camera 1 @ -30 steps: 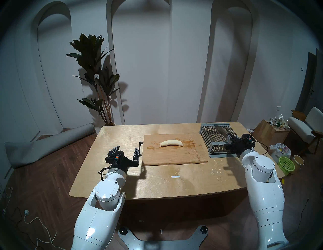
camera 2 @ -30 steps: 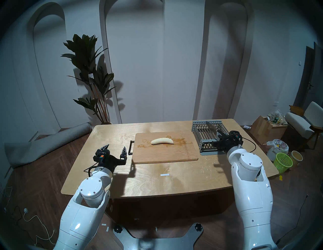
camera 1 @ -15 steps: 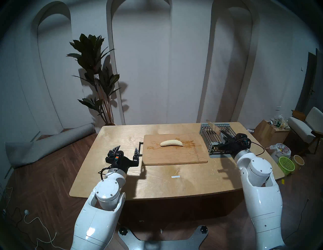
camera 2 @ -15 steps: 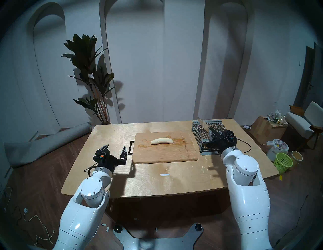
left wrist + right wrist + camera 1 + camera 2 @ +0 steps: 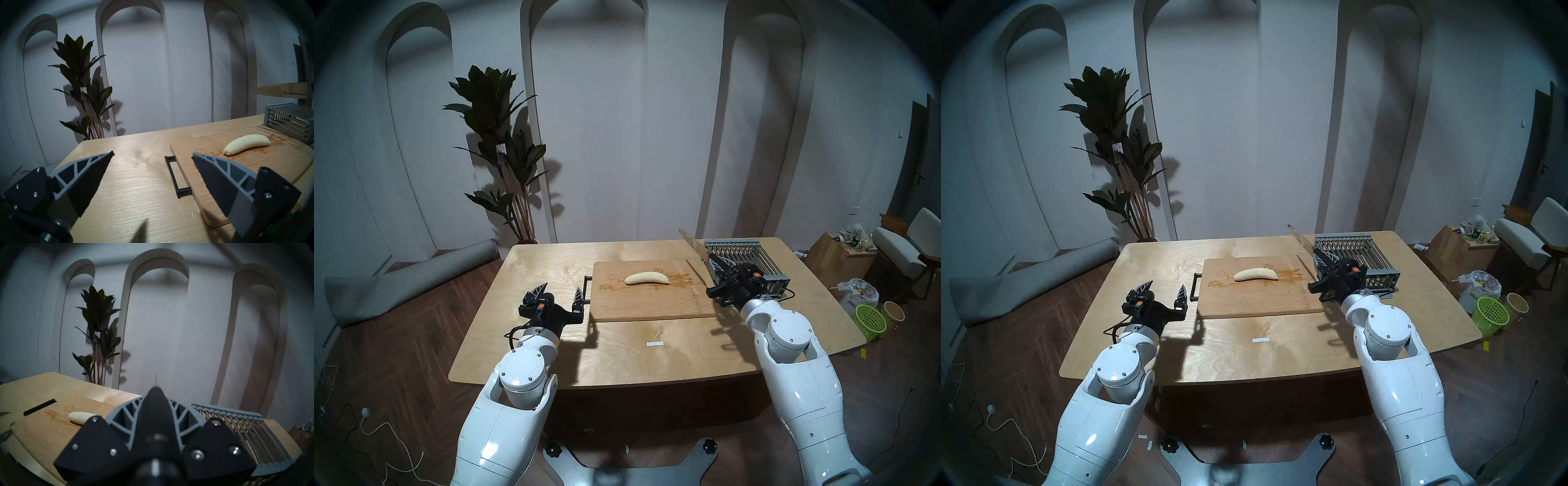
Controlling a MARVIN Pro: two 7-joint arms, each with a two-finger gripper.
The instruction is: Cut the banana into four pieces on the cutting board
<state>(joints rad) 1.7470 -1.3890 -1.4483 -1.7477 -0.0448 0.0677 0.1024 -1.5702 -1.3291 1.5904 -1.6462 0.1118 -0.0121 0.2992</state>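
The whole banana point(image 5: 1256, 274) lies across the stained cutting board point(image 5: 1260, 298) on the table point(image 5: 1246, 353). The left pincer point(image 5: 1166, 289) hovers wide apart beside the board's black handle point(image 5: 1194, 287). The right pincer point(image 5: 1323, 259), clamped on a knife point(image 5: 1301, 240), hangs between the board and a grey slatted rack point(image 5: 1356, 263).

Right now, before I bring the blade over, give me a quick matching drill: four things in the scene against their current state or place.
Things:
1. banana
2. knife
3. left gripper
4. gray slotted rack

States:
a. open, beside the cutting board's black handle
b. gripped by the shut right gripper, blade in the air
c. whole, lying on the board
d. standing on the table right of the board

Pairs: 1-c, 2-b, 3-a, 4-d
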